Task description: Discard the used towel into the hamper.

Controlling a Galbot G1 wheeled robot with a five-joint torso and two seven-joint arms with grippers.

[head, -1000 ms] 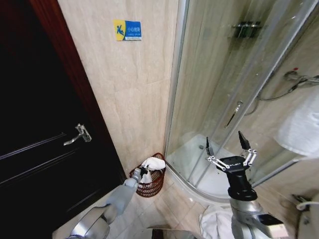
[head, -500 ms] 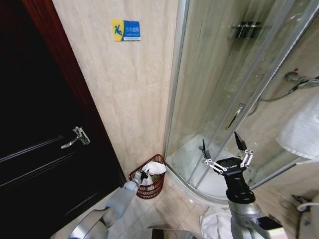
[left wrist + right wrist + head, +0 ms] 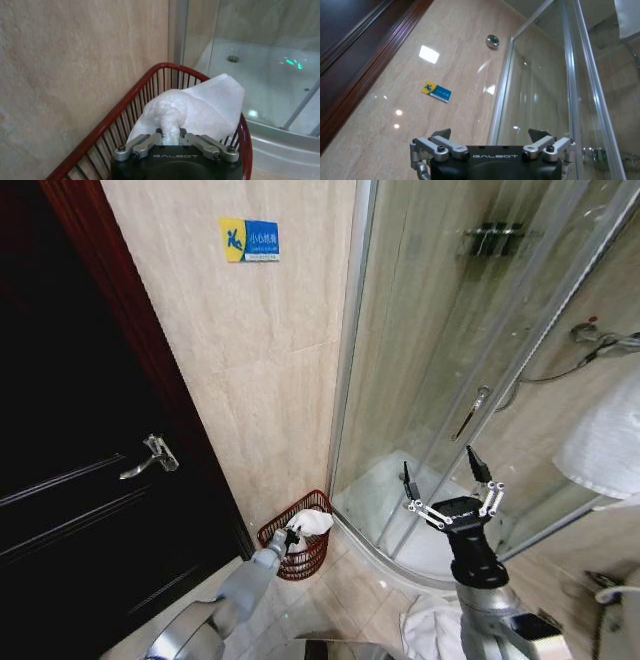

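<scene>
My left gripper (image 3: 171,139) pinches the white towel (image 3: 195,108) over the hamper (image 3: 125,112); my right gripper (image 3: 441,478) hangs spread wide, empty, near the shower glass (image 3: 470,330).

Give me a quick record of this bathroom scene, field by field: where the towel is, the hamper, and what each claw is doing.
towel: white towel, bunched, held above the hamper's opening
hamper: reddish-brown ribbed basket on the floor, against the tiled wall beside the shower enclosure
left claw: left claw shut on the towel, over the hamper
right claw: right claw open, raised in front of the shower glass, holding nothing
task state: towel not yet released
</scene>
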